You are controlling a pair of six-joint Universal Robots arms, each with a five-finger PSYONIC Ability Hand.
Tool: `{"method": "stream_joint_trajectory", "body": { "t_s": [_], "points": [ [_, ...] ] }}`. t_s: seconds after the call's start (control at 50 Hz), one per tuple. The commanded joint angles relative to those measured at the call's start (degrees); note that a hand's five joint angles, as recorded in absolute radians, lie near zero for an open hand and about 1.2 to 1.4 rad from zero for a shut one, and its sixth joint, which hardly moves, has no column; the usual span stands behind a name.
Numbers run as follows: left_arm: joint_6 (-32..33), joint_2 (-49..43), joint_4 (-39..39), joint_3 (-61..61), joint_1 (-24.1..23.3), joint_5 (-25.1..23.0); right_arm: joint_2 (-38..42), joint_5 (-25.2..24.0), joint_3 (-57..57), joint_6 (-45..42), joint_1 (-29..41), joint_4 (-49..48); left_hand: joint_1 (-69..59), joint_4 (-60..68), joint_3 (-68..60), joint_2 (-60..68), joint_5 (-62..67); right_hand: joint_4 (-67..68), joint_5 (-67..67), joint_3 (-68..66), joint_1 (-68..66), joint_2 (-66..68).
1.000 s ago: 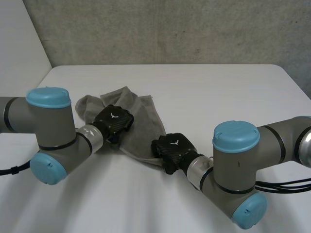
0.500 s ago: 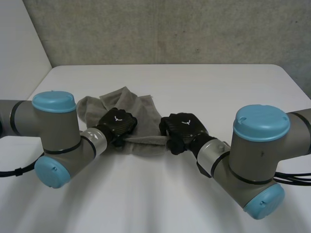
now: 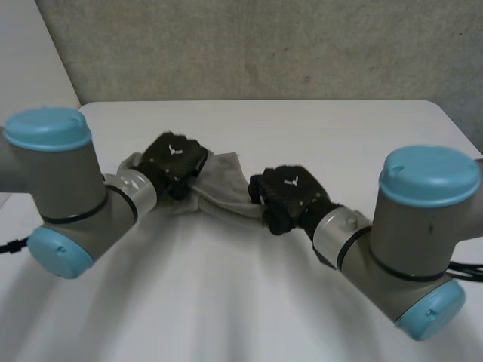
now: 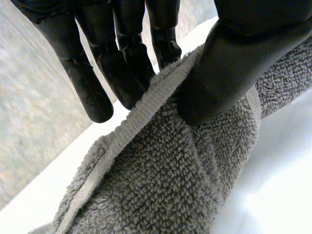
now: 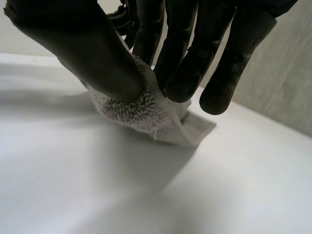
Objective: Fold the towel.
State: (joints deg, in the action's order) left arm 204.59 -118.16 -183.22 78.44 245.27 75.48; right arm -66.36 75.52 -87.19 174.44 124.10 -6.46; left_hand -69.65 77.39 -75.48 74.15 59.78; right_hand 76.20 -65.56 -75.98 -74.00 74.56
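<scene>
- White table (image 3: pixel 317 128) is backed by a grey concrete wall (image 3: pixel 264 45); a grey towel (image 3: pixel 225 181) is spread between the two hands, near the table's middle.
- At the towel's left end, the left hand (image 3: pixel 175 160) is reached in palm down, and a hemmed edge is pinched between its thumb and straight fingers.
- At the towel's right end, the right hand (image 3: pixel 287 192) is angled downward, and a bunched corner is clamped between its thumb and fingers.
</scene>
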Motion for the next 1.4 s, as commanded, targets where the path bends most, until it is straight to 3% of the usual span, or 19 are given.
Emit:
{"method": "stream_joint_trajectory", "body": {
  "t_s": [0.02,0.24,0.4,0.44,0.46,0.5,0.78,1.0,1.16,1.4],
  "points": [
    [0.0,9.0,2.7,-0.2,-2.5,-0.7,-6.5,-2.5,6.3,-2.3,-0.1,5.5,-9.2,1.4,-3.4,4.7,9.1,3.8,-4.4,-4.0,-6.0,5.4],
    [-0.6,17.3,5.4,-1.4,-6.1,-1.8,-17.0,-6.1,18.2,-2.0,-1.8,16.6,-10.4,2.6,-4.5,5.8,10.2,3.8,-4.4,-4.0,-6.0,5.4],
    [-4.6,20.6,5.5,-2.1,-6.0,-1.8,-18.1,-6.4,27.9,-1.9,-2.3,21.9,-10.4,2.6,-4.5,5.8,10.2,3.8,-4.4,-4.0,-6.0,5.4],
    [-7.8,19.9,5.5,-0.8,-5.7,-1.9,-17.6,-6.4,28.0,-2.0,-2.2,22.0,12.4,-20.1,18.2,-16.9,-12.5,3.8,-4.4,-4.0,-6.0,5.4],
    [-7.8,19.9,5.5,-0.7,-5.7,-1.9,-17.6,-6.4,28.0,-2.0,-2.2,22.0,12.5,-20.2,18.3,-17.0,-12.6,3.8,-4.4,-4.0,-6.0,5.4],
    [-10.8,19.2,5.5,1.5,-5.2,-2.1,-14.7,-6.4,26.9,-2.4,-2.2,22.1,20.7,-28.5,26.6,-25.2,-20.9,3.8,-4.4,-4.0,-6.0,5.4],
    [-13.2,8.3,4.7,8.7,-3.2,-4.0,-8.8,-6.4,17.3,-4.3,-4.4,20.6,23.6,-31.3,29.4,-28.1,-23.7,3.8,-4.4,-4.0,-6.0,5.4],
    [-13.9,1.3,-0.1,8.9,-3.7,-4.3,-9.0,-6.4,11.6,-5.3,-4.7,18.1,25.1,-32.9,30.9,-29.6,-25.3,3.8,-4.4,-4.0,-6.0,5.4],
    [-18.8,0.4,-5.2,8.1,-3.9,-4.3,-9.4,-6.9,7.2,-5.3,-5.6,16.4,25.8,-33.5,31.6,-30.3,-25.9,3.8,-4.4,-4.0,-6.0,5.4],
    [-21.9,1.3,-11.5,5.9,-2.6,-3.7,-13.9,-12.6,0.4,-5.4,-11.8,16.2,30.0,-37.7,35.8,-34.5,-30.1,3.8,-4.4,-4.0,-6.0,5.4]
  ]
}}
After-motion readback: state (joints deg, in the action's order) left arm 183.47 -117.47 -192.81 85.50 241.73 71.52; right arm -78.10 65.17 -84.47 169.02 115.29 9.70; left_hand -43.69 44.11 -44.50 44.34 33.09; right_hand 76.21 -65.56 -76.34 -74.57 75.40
